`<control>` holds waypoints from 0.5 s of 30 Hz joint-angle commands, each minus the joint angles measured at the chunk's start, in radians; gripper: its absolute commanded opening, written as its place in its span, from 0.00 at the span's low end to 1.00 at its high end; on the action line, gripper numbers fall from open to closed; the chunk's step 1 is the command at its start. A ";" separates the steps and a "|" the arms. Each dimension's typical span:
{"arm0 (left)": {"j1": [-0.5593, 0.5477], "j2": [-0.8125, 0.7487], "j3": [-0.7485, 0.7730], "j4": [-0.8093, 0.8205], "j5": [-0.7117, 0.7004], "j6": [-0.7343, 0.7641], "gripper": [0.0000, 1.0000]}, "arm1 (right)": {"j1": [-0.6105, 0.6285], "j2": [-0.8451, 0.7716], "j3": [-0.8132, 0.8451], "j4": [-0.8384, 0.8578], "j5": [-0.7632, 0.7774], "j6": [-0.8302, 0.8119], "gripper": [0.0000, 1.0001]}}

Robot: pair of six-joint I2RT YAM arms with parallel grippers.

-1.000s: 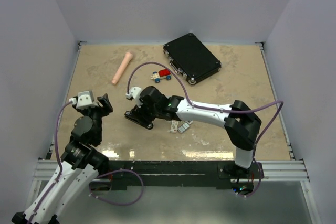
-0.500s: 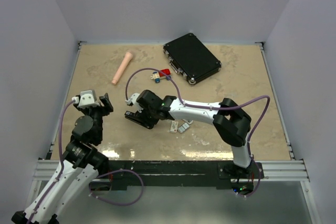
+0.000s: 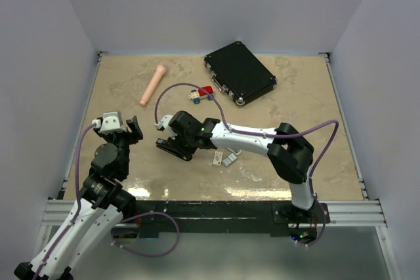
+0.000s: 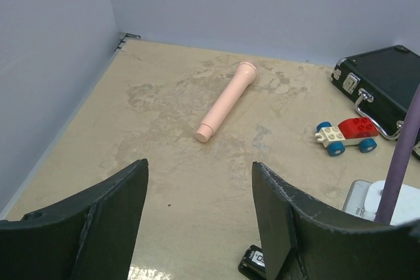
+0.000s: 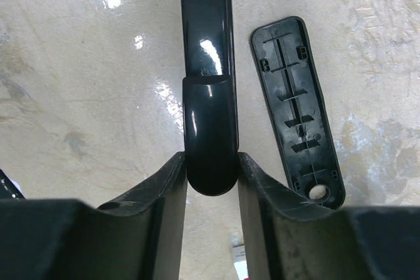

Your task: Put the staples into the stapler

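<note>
The right gripper (image 5: pixel 211 162) is down at the table (image 3: pixel 308 122), and its two fingers (image 5: pixel 172 191) press against either side of the rounded end of the black stapler (image 5: pixel 209 90) — a pinch on that end, with the long body running straight out from between the jaws. A black ribbed plate (image 5: pixel 298 106) lies flat just beside the stapler, slightly angled to it and outside the grip. Seen from above, this gripper sits left of the table's middle with its arm stretched across from the right. The staples (image 3: pixel 229 160) lie on the table as a small silvery-grey strip, to the right of the pinched stapler and close under the right forearm, touching neither jaw and apart from the stapler. A tiny white box (image 3: pixel 218 157) lies just beside them on the stapler's side. The left gripper (image 4: pixel 200 168) hangs above the table's left part with its dark fingers (image 4: pixel 111 208) spread wide and nothing between them — well apart from the staples. Beyond it lie a pink cylinder (image 4: pixel 226 100), a small toy car (image 4: pixel 346 136) and, at the far right, a black case (image 4: pixel 384 80).
</note>
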 commanded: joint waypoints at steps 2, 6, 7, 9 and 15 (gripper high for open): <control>0.000 0.005 0.000 0.034 0.009 0.016 0.69 | 0.009 -0.026 0.035 -0.007 0.027 -0.007 0.26; 0.000 0.002 0.000 0.031 0.010 0.016 0.69 | 0.009 -0.026 -0.014 0.028 0.026 -0.007 0.09; 0.000 0.003 -0.001 0.033 0.012 0.015 0.69 | 0.009 -0.029 -0.047 0.039 0.029 -0.006 0.04; 0.000 0.005 -0.001 0.033 0.012 0.016 0.69 | 0.009 -0.027 -0.081 0.077 0.029 -0.004 0.02; 0.000 0.009 -0.001 0.034 0.018 0.016 0.69 | 0.009 -0.015 -0.250 0.225 0.007 0.009 0.00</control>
